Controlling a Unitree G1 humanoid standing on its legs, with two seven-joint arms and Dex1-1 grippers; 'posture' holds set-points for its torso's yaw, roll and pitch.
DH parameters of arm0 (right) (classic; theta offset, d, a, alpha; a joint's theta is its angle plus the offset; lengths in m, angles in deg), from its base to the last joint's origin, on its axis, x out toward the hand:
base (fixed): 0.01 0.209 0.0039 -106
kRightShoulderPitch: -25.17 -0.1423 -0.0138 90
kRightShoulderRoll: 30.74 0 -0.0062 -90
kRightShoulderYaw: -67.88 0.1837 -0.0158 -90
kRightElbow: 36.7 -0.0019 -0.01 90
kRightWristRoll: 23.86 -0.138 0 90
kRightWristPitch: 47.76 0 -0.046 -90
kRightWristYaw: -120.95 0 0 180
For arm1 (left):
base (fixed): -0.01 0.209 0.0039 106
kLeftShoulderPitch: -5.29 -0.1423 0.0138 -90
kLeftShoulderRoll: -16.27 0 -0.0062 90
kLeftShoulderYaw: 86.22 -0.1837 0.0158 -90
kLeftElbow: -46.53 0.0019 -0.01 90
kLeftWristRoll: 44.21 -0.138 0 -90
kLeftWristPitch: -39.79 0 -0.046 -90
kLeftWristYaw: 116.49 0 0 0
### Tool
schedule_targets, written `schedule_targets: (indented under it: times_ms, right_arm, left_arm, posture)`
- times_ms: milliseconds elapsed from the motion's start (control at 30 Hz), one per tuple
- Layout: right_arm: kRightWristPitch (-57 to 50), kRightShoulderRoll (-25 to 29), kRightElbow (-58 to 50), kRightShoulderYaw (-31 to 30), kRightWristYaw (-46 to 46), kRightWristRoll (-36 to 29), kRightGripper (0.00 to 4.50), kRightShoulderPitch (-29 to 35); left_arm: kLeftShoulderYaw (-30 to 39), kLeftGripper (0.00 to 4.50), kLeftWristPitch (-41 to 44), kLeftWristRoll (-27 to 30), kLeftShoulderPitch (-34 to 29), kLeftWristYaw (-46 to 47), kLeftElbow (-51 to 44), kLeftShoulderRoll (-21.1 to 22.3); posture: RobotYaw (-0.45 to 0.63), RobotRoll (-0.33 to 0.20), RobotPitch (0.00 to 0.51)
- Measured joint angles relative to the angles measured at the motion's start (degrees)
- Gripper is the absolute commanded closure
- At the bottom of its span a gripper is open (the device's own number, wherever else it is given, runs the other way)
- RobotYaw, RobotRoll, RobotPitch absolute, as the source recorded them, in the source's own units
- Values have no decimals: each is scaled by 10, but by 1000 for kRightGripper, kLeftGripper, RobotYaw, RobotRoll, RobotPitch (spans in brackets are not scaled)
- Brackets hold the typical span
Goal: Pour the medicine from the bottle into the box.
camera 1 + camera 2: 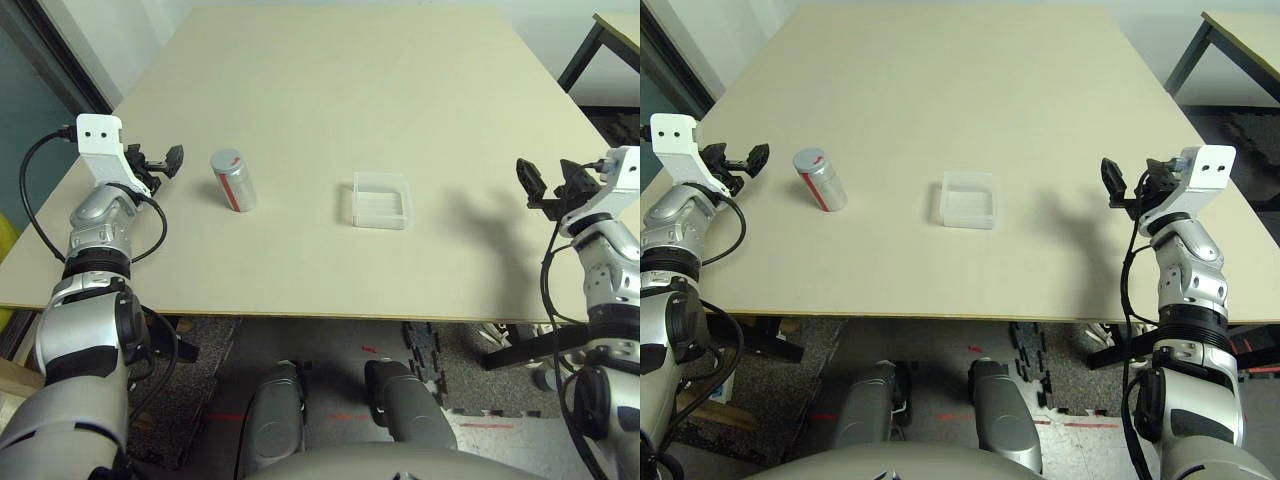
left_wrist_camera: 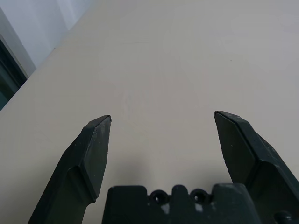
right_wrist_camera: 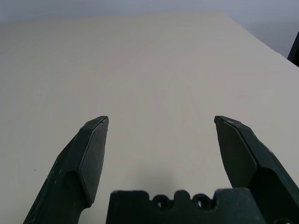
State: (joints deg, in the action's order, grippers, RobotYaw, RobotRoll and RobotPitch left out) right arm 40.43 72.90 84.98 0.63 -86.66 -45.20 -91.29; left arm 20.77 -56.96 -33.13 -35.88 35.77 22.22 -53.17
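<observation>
Both jaws (image 1: 163, 160) (image 1: 548, 184) spread apart, empty, at worktop (image 1: 330, 90) edges, nine and three o'clock. Bottle (image 1: 233, 180) upright left of centre; box (image 1: 381, 200) near, at its three o'clock.

One bottle (image 1: 234, 181), one box (image 1: 381, 200), one table (image 1: 330, 90), two grippers, left gripper (image 1: 160, 160), right gripper (image 1: 546, 184)

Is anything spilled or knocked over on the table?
No, nothing stands out. The bottle stands upright, the box sits flat to its right, and no spill shows on the table.
</observation>
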Motion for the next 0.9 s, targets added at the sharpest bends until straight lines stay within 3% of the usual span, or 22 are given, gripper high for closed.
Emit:
schedule_targets:
  times_ms: [500,667,900]
  right_arm:
    - [14,-8,21,-9,-23,0,0,-25]
    - [2,-8,-4,-23,-95,-18,0,-23]
    - [-56,-9,-88,-59,-218,-64,0,-4]
  left_arm:
    - [17,65,45,17,-1,0,-28,1]
    - [24,65,89,42,-12,-39,-79,0]
    - [28,65,106,54,-76,-68,-155,2]
  posture:
    - [-100,0,120]
    - [-93,0,116]
    - [-77,0,120]
